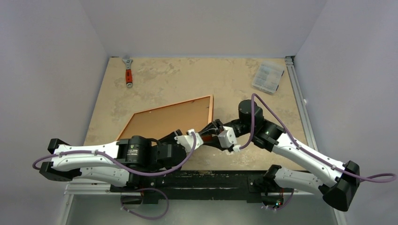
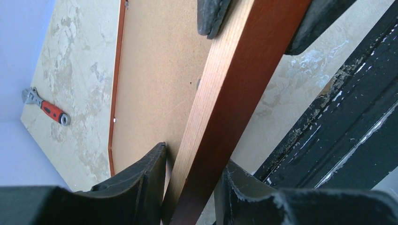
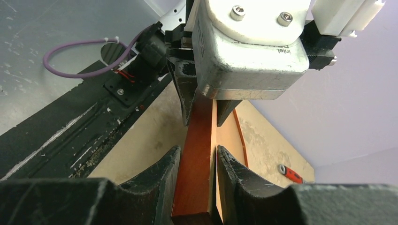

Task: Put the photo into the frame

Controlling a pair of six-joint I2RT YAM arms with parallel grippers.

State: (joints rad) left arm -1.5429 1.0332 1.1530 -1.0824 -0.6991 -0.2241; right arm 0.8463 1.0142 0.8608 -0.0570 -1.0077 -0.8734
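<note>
Left wrist: frame (image 2: 225, 117) clamped in left tool (image 2: 192, 161) (edge-on)

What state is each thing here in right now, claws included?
frame: brown side up, near rail held by both grippers.
left gripper: shut on the frame.
right gripper: shut on the frame.
wrench: lying flat, untouched.
plastic box: lid seemingly closed, untouched.
</note>
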